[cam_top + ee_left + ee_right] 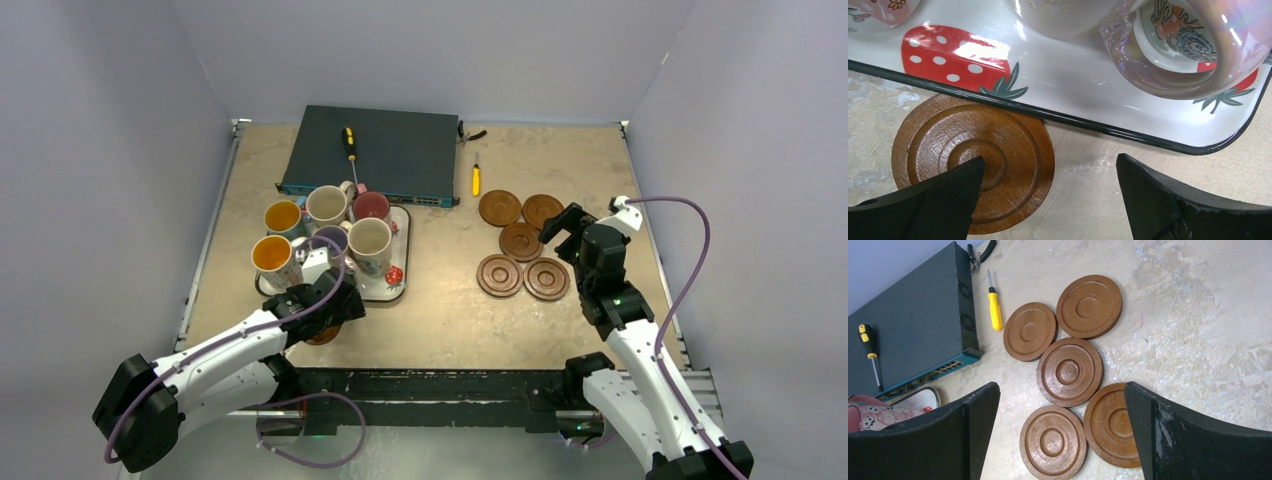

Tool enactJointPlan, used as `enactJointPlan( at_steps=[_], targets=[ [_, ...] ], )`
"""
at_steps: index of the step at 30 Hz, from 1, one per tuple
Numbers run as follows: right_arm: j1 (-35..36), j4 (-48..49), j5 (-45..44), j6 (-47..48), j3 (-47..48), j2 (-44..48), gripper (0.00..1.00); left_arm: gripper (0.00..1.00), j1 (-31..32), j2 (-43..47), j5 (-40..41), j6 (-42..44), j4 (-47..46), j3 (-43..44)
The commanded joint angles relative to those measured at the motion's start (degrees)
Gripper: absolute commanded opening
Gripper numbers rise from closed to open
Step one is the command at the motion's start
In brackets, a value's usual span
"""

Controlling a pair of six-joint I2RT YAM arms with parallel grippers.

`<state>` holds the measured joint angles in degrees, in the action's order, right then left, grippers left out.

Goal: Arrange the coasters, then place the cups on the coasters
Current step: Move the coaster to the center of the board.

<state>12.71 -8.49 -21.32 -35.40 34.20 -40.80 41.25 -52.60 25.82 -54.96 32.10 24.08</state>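
My left gripper (pixel 1050 165) gapes empty over a round, ring-grooved wooden coaster (pixel 973 145) whose edge lies under the glossy strawberry tray (pixel 1063 85) crowded with ceramic mugs (pixel 369 243), while my right gripper (pixel 1062 385), equally wide, hangs above five matching coasters (pixel 1069 371) beside a yellow screwdriver (pixel 994 304).

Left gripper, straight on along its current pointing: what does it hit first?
Probably the coaster at the edge of the tray: one finger of the open left gripper lines up over it. The gap faces bare table, with the tray's black rim just beyond. Depth is unclear.
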Motion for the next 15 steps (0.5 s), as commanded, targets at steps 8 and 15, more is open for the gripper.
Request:
enactJointPlan(
  at_steps=[8,15],
  targets=[
    [-0.19,1.63,0.37,1.07,0.28,-0.25,0.98,0.95,-0.22,-5.26,-4.37,0.26,-3.64,-1.42],
    [-0.23,2.16,0.49,0.77,0.25,-1.01,0.98,0.91,0.39,-4.76,-8.13,-0.62,-3.59,-2.27]
  ],
)
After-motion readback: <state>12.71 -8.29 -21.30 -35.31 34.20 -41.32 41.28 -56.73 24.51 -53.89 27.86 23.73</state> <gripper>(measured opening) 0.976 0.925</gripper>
